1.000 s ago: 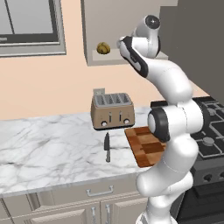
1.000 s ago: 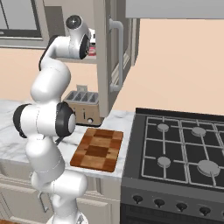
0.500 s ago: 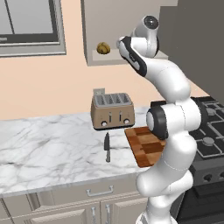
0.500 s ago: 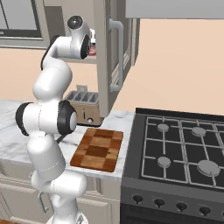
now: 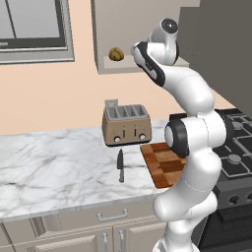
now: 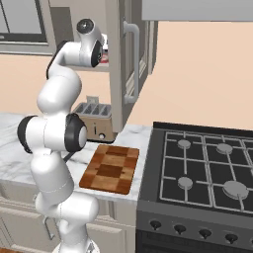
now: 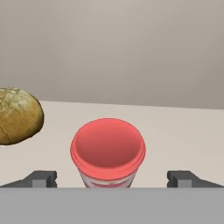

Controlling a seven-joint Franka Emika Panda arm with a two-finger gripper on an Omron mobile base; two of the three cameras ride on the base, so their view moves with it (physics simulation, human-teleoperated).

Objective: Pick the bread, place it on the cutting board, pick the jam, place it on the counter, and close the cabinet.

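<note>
The jaws (image 7: pixel 112 178) stand wide open and hold nothing. The jam (image 7: pixel 108 152) sits on the cabinet (image 5: pixel 142 34) shelf, between the 2 finger tips (image 7: pixel 40 178) and apart from both. The bread (image 7: pixel 17 115) lies on the same shelf, near the jam on its left in the hand view, not touching it. Below the cabinet, the cutting board (image 6: pixel 110 168) lies flat on the bench (image 5: pixel 54 165). A toaster (image 5: pixel 126 124) stands just behind the board, and a knife (image 5: pixel 120 165) lies beside the board. The cabinet door (image 6: pixel 116 64) is open.
</note>
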